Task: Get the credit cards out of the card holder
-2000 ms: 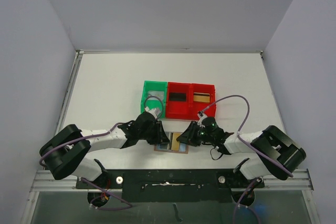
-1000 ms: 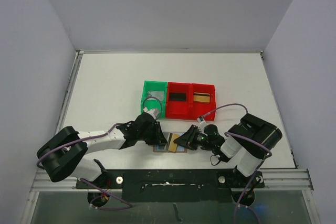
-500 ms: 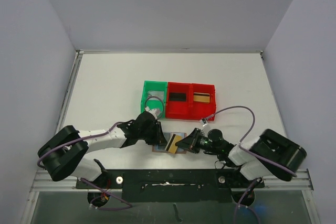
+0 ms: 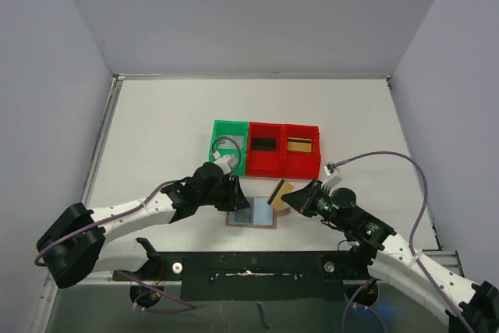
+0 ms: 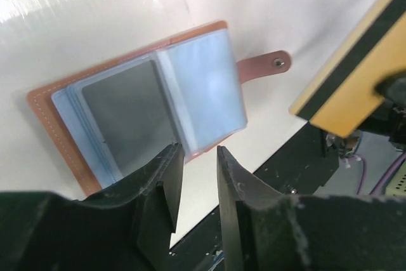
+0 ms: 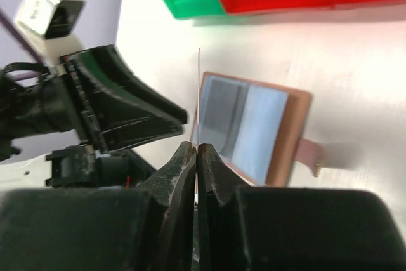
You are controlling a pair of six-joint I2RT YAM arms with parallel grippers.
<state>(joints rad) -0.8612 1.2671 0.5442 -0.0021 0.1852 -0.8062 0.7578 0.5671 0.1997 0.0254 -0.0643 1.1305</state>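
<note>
In the right wrist view the gold card (image 6: 198, 93) is seen only edge-on, as a thin line. From above, the left gripper (image 4: 234, 196) is partly hidden by its own arm. A grey card (image 5: 124, 112) is tucked in the open holder (image 4: 253, 216), which is laid flat near the green bin (image 4: 217, 126) and red bins (image 4: 284, 164). A black card (image 4: 265, 144) and a tan card (image 4: 295, 144) are seen in the red bins. The gold card is pinched tight by the right gripper (image 4: 290, 199) and held tilted just right of the holder. The left gripper's fingers (image 5: 162, 182) are set a narrow gap apart at the holder's left edge, with nothing held.

Left claw (image 5: 198, 154) parted, right claw (image 6: 195, 149) pinched closed.
</note>
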